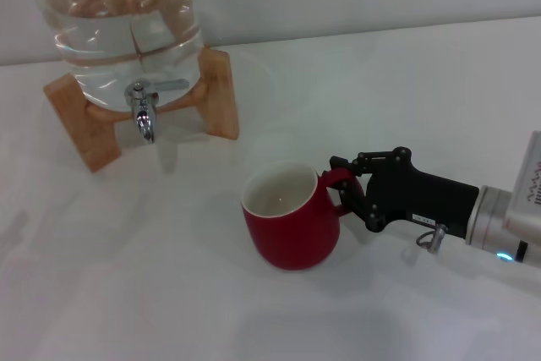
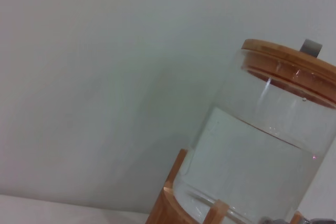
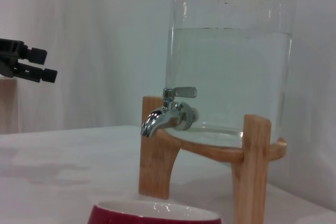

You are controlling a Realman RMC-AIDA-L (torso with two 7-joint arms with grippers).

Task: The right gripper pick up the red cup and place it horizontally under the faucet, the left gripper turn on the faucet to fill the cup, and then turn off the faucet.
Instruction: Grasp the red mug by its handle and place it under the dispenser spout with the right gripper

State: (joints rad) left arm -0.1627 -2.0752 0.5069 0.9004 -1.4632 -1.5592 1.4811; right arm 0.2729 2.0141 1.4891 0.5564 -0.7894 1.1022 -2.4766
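Fingers of my right gripper [image 1: 342,185] sit clamped around the loop handle of the red cup [image 1: 292,217], one above and one below it, as far as the head view lets me judge. My left gripper [image 3: 31,66] shows only in the right wrist view, hanging in the air well off to the side of the jar; its fingers are apart.

Largest first: the white table [image 1: 127,293] carries everything but the cup. On it stands the clear water jar [image 1: 127,23], holding plenty of water, cradled in a wooden stand [image 1: 215,90]. The cup hangs slightly tilted just above the table, near the stand but well short of the spout. Smallest is the chrome faucet [image 1: 144,112], lever flat, spout pointing down.

I think the risk lies in my hold. A grip on a thin glossy handle could let the heavy cup swing or slip as I lift. Carried too high, its rim could knock the spout or the stand leg.
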